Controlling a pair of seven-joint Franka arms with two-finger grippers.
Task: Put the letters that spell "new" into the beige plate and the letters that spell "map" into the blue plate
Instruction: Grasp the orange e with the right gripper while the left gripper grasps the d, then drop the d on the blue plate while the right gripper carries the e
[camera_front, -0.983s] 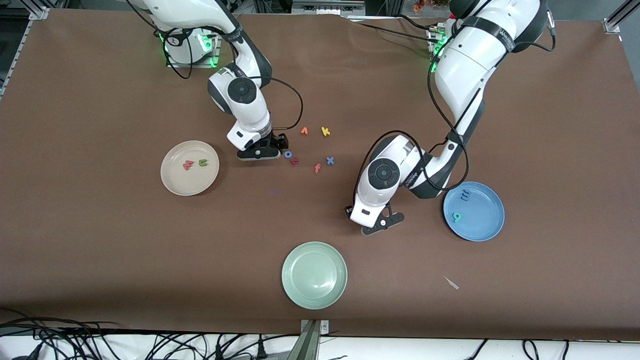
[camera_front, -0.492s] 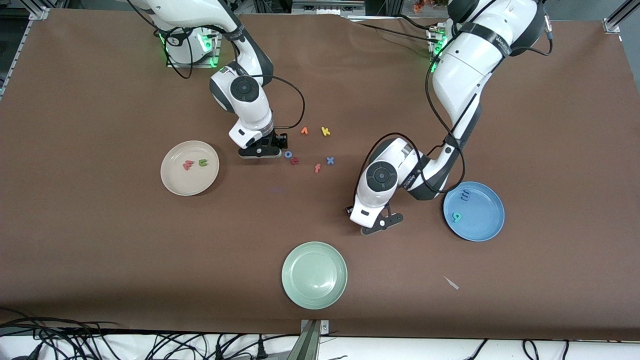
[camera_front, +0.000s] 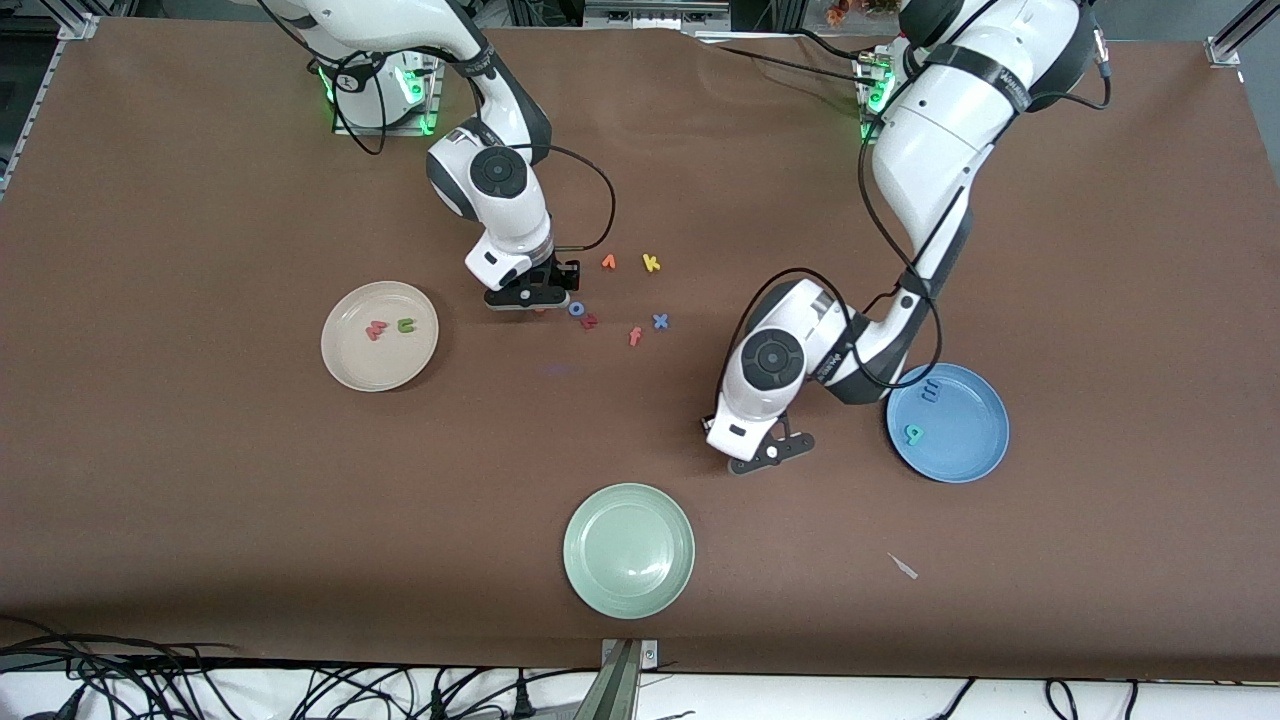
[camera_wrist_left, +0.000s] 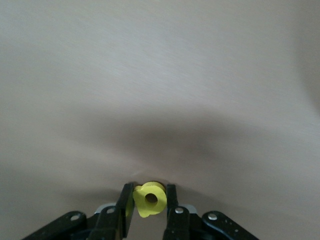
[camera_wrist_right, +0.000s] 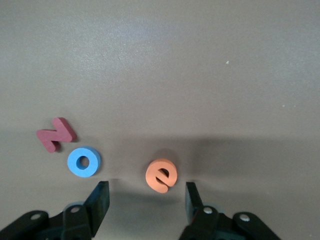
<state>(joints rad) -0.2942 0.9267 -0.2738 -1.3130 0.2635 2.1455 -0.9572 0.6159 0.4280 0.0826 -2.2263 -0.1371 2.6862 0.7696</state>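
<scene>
The yellow a (camera_wrist_left: 150, 199) is pinched between the fingers of my left gripper (camera_wrist_left: 148, 192), which is shut on it low over bare table (camera_front: 765, 452), between the green plate and the blue plate (camera_front: 960, 455). On that blue plate lie the blue m (camera_front: 932, 390) and the teal p (camera_front: 913, 433). My right gripper (camera_wrist_right: 146, 195) stands open just above the orange e (camera_wrist_right: 161, 175), which lies flat just ahead of its fingertips. In the front view this gripper (camera_front: 527, 298) is beside the beige plate (camera_front: 375, 368), which holds the salmon w (camera_front: 376, 330) and the green n (camera_front: 405, 324).
Loose letters lie by the right gripper: a blue o (camera_wrist_right: 83, 161), a dark red letter (camera_wrist_right: 56, 134), a salmon f (camera_front: 634, 336), a blue x (camera_front: 660, 321), an orange v (camera_front: 608, 262) and a yellow k (camera_front: 651, 263). A pale green plate (camera_front: 628, 550) sits nearest the front camera.
My left gripper has closed on the yellow a and shifted slightly toward the blue plate. My right gripper has moved a little toward the loose letters and its jaws have narrowed.
</scene>
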